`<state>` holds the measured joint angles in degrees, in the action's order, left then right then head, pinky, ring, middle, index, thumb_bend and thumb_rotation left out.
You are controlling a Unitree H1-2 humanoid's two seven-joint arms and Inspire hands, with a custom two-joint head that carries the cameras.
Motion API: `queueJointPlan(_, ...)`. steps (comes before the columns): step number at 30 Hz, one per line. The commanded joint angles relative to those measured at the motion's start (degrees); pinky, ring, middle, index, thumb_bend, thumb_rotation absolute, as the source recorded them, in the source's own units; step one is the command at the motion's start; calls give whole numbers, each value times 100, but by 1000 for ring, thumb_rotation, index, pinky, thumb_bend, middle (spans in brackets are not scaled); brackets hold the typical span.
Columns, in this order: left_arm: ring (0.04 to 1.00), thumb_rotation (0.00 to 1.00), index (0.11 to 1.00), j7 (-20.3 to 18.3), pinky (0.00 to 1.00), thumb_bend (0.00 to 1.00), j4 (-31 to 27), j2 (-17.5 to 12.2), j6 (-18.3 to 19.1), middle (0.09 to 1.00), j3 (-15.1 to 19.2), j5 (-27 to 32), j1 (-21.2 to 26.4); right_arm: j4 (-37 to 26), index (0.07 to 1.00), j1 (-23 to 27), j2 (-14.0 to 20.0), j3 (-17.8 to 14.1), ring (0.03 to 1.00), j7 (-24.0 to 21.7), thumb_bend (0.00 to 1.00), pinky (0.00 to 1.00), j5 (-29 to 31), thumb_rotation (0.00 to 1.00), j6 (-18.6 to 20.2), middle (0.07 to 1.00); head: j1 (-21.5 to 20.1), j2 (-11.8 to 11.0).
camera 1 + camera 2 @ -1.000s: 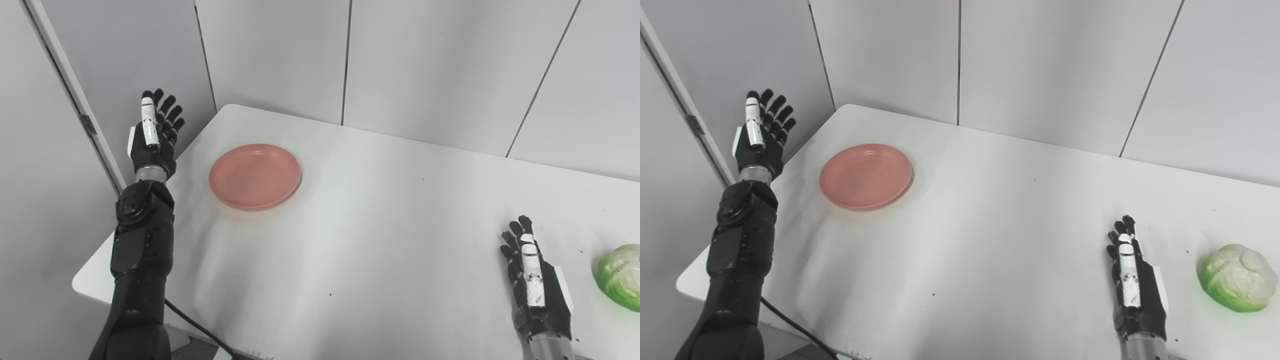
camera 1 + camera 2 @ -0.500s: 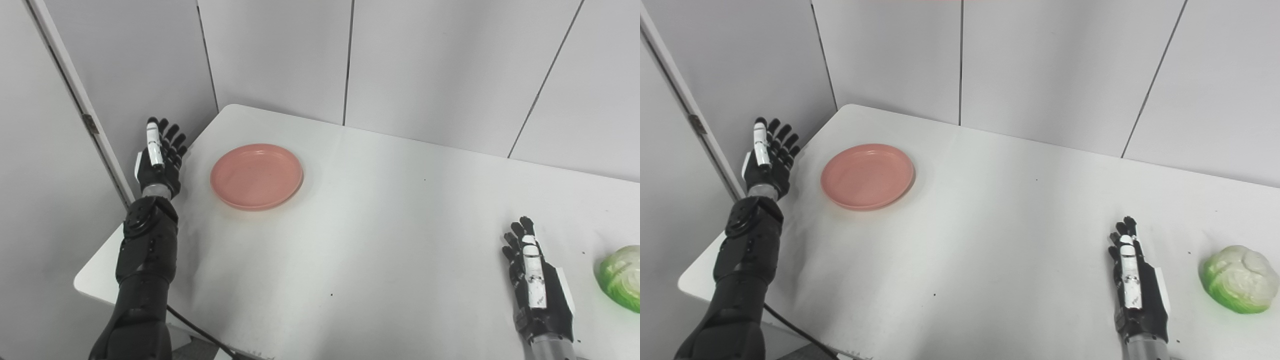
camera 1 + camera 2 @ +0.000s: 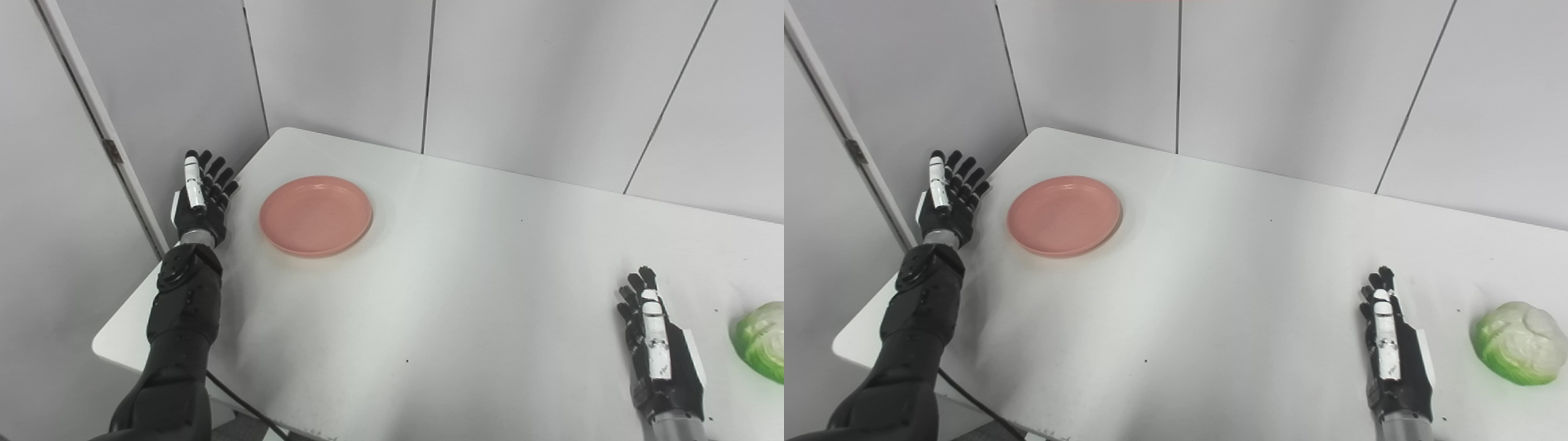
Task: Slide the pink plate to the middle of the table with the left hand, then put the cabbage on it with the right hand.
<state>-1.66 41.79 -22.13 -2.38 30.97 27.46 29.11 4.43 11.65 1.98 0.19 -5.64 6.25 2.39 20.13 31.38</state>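
Standing edge-on at the bench's [image 3: 465,294] left edge, the left hand [image 3: 201,205] has its fingers straight, spread a little and empty, its palm turned toward the pink plate [image 3: 316,215] just beside it but not touching. That pose looks chosen for a sideways push: a flat palm against the rim would drive the plate along the surface toward the middle without any need to lift it. The plate sits near the bench's far left corner, well short of the middle, so the slide is not yet done.

At the near edge toward the right, the right hand [image 3: 1393,362] lies low with fingers extended and nothing in it, apparently waiting its turn beside the cabbage [image 3: 1519,342], which rests close to the bench's right edge, apart from the hand.

The plate is round, shallow and salmon pink with a low raised rim, and it is bare. The cabbage is a rounded head, pale whitish on top and bright green below.
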Motion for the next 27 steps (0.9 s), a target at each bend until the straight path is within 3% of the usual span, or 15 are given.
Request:
queueJointPlan(1,915,1000,915,-57,955,413,68,20,-48,915,-65,21,147,-234,997,111,-2,7,976,-18,139,1000,3,1000,-15,979,4,5)
queueJointPlan(13,894,1000,887,-86,918,407,191,262,-118,883,-379,-44,160,-284,993,114,-62,-7,973,46,147,1000,4,1000,86,977,-58,48)
queueJointPlan(27,893,1000,893,-165,898,426,-347,518,44,891,-813,-152,-28,-293,992,113,-65,15,961,64,147,1000,-95,1000,98,972,-125,78)
